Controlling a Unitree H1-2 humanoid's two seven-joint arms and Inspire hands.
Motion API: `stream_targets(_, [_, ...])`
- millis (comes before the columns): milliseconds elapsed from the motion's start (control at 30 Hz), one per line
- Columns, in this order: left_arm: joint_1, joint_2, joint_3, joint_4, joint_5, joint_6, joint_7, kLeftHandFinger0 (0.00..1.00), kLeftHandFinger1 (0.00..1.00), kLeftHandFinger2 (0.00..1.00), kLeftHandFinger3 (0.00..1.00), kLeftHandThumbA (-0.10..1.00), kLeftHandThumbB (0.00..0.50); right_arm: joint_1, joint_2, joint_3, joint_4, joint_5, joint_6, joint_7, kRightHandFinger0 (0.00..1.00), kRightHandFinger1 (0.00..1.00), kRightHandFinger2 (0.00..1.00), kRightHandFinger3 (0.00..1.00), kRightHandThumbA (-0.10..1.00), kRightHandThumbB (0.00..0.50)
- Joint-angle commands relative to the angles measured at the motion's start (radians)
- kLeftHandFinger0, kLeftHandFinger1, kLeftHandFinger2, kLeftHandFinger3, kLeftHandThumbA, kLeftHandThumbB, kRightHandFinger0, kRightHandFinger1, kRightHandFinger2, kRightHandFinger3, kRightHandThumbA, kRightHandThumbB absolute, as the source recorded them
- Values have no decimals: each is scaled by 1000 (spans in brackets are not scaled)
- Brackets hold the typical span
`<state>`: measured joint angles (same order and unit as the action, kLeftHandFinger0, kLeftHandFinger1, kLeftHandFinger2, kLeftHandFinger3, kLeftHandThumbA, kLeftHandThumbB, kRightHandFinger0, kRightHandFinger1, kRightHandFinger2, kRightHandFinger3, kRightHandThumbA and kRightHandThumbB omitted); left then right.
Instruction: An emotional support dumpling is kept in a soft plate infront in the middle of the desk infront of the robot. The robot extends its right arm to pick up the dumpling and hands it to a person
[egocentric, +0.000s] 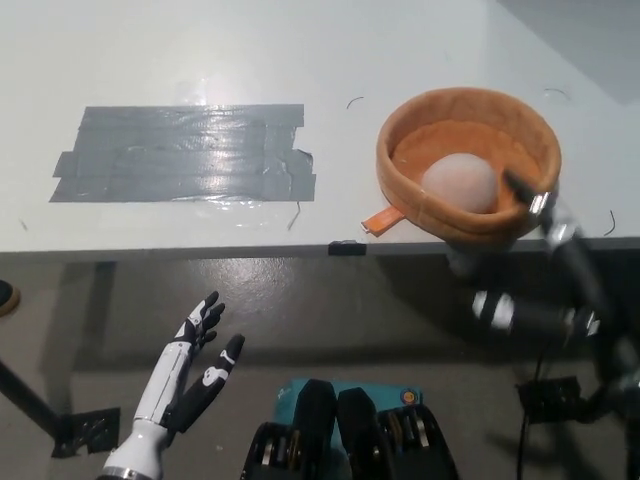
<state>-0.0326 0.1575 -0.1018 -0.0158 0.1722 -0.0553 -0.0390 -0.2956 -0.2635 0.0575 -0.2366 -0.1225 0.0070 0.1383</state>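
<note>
White laminate makes up the counter (200, 40), which fills the upper half of the head view; a patch of grey tape (185, 153) lies flat on it at about ten o'clock from centre. At two o'clock, close to the counter's front edge, sits the orange plate (465, 110), a padded bowl with thick, yielding walls. Inside it, against the near wall, rests the dumpling (458, 184), a pale, rounded, plush-looking lump. I judge it light and squashy, unlikely to break, though its smooth dome could slide out of a shallow pinch. A wrap from above, closing around its widest part, looks safest, and the soft rim should give way if pushed.

The black right robot hand (530, 200) reaches in at the plate's four o'clock edge, a fingertip just over the rim beside the dumpling; I cannot tell how its fingers are set. The white left robot hand (200, 350) rests at seven o'clock below the counter, fingers spread and holding nothing.
</note>
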Motion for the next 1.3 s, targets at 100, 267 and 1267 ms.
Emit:
stream_targets(100, [-23,24,-6,-47,31,-19,-15,1000,1000,1000,1000,857,66,-320,-168,10,120,2,218,144,1000,1000,1000,1000,1000,353])
stream_targets(267, [-24,25,-1,-60,18,0,-27,1000,1000,1000,1000,983,102,-481,-206,70,314,-24,262,184,1000,1000,1000,1000,1000,349])
stream_targets(1267, [-49,24,9,-73,13,11,-47,1000,1000,1000,1000,1000,87,-791,-192,320,781,-53,359,557,1000,1000,1000,1000,1000,444])
